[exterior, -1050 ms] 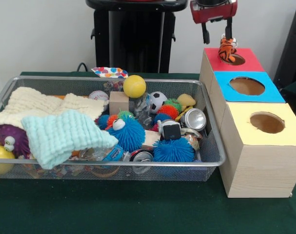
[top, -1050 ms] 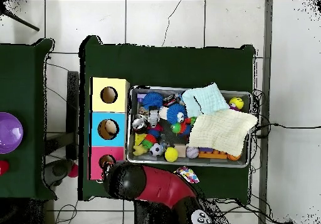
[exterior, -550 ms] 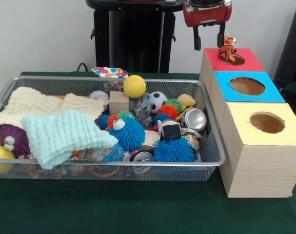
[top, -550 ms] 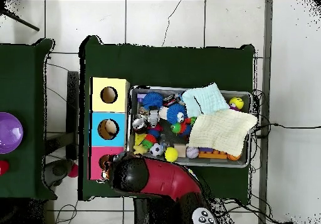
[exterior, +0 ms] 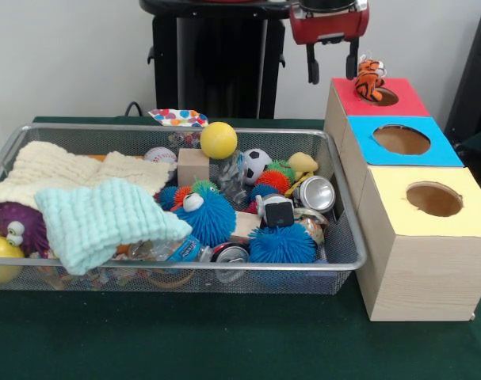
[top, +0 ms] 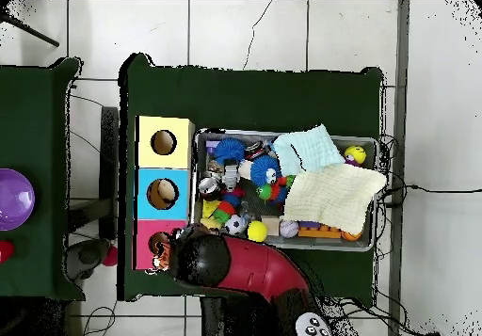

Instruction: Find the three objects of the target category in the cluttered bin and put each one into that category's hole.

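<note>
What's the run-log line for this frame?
gripper: open, empty, raised beside red-topped box | orange striped tiger plush: sticking out of red-topped wooden box hole, not fully in | wire mesh bin: cluttered

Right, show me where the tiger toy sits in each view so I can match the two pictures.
Front view: the tiger toy is at the upper right, stuck in the hole of the red box, just right of the gripper, whose jaws stand open and empty.
Overhead view: the tiger toy is at the lower left, on the red box, beside the arm.
Shared landmark: the red box at the end of the row.
</note>
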`<state>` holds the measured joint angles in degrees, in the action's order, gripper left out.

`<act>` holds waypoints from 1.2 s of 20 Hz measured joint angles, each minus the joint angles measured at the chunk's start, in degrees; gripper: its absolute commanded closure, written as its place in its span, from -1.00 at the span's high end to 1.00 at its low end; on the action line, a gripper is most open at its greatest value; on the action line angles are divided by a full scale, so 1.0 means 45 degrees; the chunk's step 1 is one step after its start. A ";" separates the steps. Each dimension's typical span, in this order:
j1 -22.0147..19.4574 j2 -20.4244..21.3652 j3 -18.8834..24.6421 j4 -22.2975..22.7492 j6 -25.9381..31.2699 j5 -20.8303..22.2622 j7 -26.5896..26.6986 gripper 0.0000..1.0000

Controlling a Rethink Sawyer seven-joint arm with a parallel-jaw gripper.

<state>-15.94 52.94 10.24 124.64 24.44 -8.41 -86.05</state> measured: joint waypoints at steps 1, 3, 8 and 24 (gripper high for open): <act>-0.0035 0.0000 0.0013 0.0002 -0.0008 -0.0024 0.0000 1.00; -0.0215 -0.0001 0.0072 0.0000 -0.0013 -0.0133 0.0000 1.00; -0.0380 0.0000 0.0096 0.0015 -0.0010 -0.0186 0.0000 1.00; -0.0458 -0.0643 0.0246 0.0337 -0.1136 0.0322 0.0000 1.00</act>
<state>-18.00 50.04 11.34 126.16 19.32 -6.96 -86.05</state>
